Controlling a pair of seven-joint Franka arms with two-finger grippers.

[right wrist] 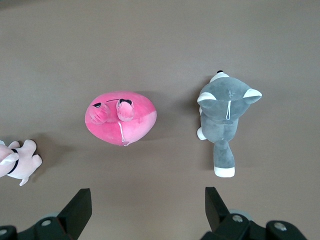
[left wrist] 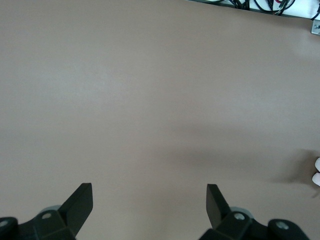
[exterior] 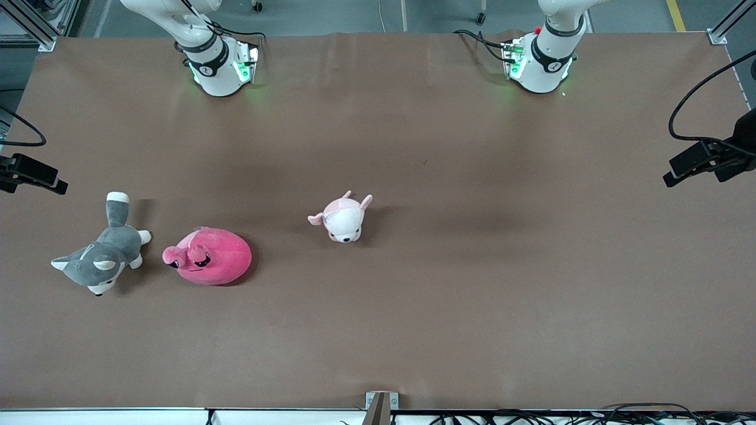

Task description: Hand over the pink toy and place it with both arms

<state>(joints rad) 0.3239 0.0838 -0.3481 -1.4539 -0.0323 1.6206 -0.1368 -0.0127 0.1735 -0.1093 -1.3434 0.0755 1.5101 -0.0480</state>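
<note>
**Q:** Where does the task's object lie?

**A:** The hot-pink, egg-shaped plush toy with dark eyes [exterior: 208,257] lies on the brown table [exterior: 472,265], toward the right arm's end. Just beside it, still closer to that end, lies a grey-and-white husky plush [exterior: 100,251]; the two appear barely apart. A smaller pale pink-and-white animal plush [exterior: 344,217] sits near the table's middle, farther from the front camera than the hot-pink toy and well apart from it.

**Q:** And the grippers?

**A:** In the front view only the base and lower part of each white arm show, but both grippers appear at its side edges. The right gripper [right wrist: 148,202] hangs above the hot-pink toy [right wrist: 121,117] and the husky [right wrist: 224,116], its black fingers [right wrist: 80,207] spread wide with nothing between them; the pale plush [right wrist: 17,161] shows at that picture's edge. The left gripper [left wrist: 149,200] hangs over bare table [left wrist: 150,90], its fingers [left wrist: 216,202] likewise wide apart and holding nothing.
</note>
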